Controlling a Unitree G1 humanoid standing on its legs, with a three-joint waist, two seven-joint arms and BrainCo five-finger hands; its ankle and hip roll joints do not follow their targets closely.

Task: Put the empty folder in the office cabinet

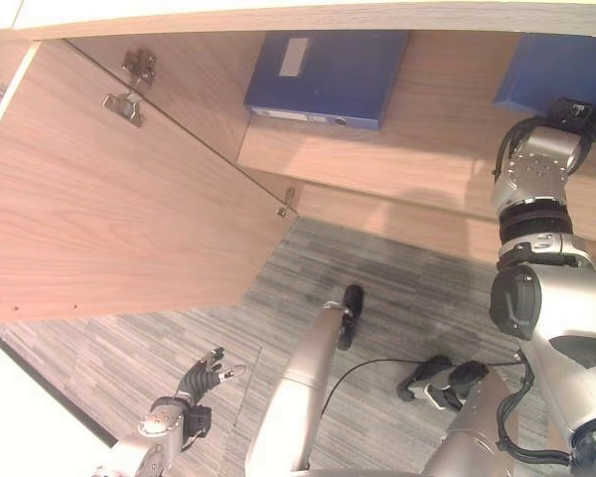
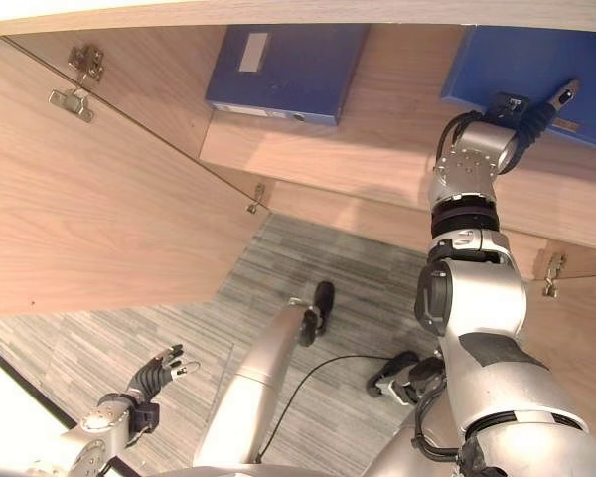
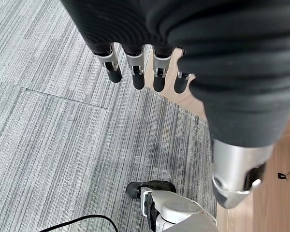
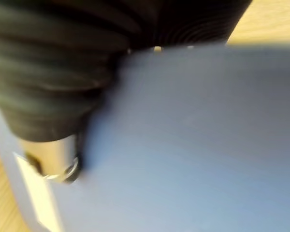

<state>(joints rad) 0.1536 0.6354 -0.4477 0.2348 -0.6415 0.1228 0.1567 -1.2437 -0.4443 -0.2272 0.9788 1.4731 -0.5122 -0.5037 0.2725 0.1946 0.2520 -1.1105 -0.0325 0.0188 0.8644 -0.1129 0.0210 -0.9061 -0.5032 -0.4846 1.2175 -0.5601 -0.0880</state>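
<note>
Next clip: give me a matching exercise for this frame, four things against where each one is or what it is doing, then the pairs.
Things:
1. left hand
2. right hand
3. blue folder on the left of the shelf
4. cabinet door

Places or states:
A. swung open, hinges showing
B. raised against the second blue folder
C. lying flat on the cabinet shelf, no hand near it
D. low over the grey carpet, fingers straight

Pairs: 1-D, 2-B, 3-C, 4-A

Two blue folders: one (image 1: 323,75) with a pale label lies on the light wood-grain cabinet shelf (image 1: 377,149); the other folder (image 2: 536,70) lies farther right on it. Below the shelf, grey striped carpet floor (image 1: 179,358).
</note>
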